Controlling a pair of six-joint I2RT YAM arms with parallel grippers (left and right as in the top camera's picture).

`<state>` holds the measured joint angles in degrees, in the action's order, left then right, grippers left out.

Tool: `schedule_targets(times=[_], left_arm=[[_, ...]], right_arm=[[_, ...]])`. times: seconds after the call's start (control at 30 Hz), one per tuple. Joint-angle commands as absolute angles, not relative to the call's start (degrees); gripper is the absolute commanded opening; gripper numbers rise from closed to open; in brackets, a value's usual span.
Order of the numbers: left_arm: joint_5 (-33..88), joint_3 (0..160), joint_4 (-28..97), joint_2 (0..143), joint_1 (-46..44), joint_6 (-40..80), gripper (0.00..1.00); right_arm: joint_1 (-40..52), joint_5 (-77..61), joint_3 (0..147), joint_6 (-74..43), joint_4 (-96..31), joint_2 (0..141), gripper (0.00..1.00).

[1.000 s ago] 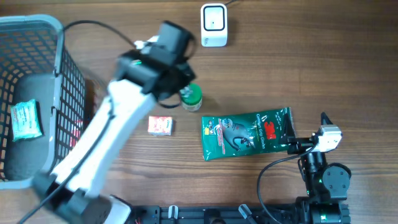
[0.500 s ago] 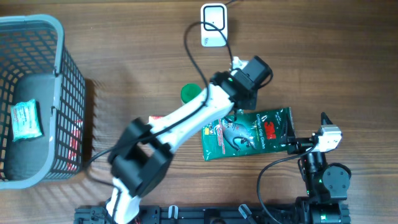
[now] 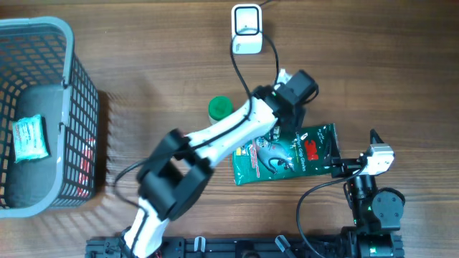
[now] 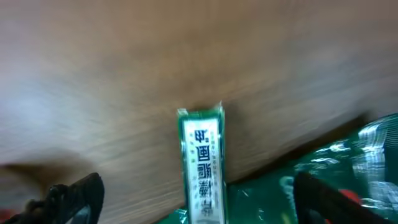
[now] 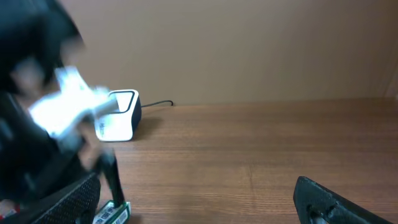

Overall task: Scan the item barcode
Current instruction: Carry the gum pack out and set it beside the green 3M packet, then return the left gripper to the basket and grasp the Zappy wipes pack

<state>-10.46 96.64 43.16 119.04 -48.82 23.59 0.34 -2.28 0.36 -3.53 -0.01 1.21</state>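
Note:
A slim green-and-white box (image 4: 200,155) lies on the wood between the wide-spread fingers of my left gripper (image 4: 199,196), touching neither finger. Its near end reaches the edge of the green pouch (image 4: 348,168). The printing on it is blurred, and I can make out no barcode. Overhead, the left gripper (image 3: 287,118) hangs over the middle of the pouch's top edge and hides the box. The right wrist view catches the box (image 5: 112,213) at bottom left, under the blurred left arm. The white scanner (image 3: 246,29) stands at the far edge. My right gripper (image 3: 355,152) is open and empty, right of the pouch.
A green-capped bottle (image 3: 219,108) stands left of the left arm. A grey mesh basket (image 3: 72,93) holding a packet fills the far left. The scanner (image 5: 118,115) and its cable sit at the back of the right wrist view.
The left arm swung right from beside the green-capped bottle to over the middle of the pouch's top edge. In the last half second its jaws opened, and the green-and-white box lies free between them.

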Motion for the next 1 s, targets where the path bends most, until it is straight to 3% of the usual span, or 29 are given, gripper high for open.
schedule_targets(times=[0.0, 0.37, 0.5, 0.63, 0.8, 0.97], left_arm=[[-17.7, 101.9, 45.0, 105.3, -46.9, 22.7, 0.93], [-29.1, 101.9, 48.3, 79.9, -35.1, 22.7, 1.00], [-29.3, 101.9, 48.5, 72.9, -25.7, 26.7, 1.00], [-28.3, 101.9, 50.4, 68.3, -13.2, 38.6, 1.00], [-18.4, 101.9, 53.5, 66.8, 3.3, 45.1, 1.00], [-0.8, 101.9, 54.0, 67.8, 21.4, 47.0, 1.00]], right_arm=[[0.6, -1.5, 0.3, -3.0, 0.2, 0.9, 1.00], [0.6, -1.5, 0.3, -3.0, 0.2, 0.9, 1.00], [0.6, -1.5, 0.3, -3.0, 0.2, 0.9, 1.00], [0.6, -1.5, 0.3, -3.0, 0.2, 0.9, 1.00], [0.6, -1.5, 0.3, -3.0, 0.2, 0.9, 1.00], [0.6, -1.5, 0.3, -3.0, 0.2, 0.9, 1.00]])
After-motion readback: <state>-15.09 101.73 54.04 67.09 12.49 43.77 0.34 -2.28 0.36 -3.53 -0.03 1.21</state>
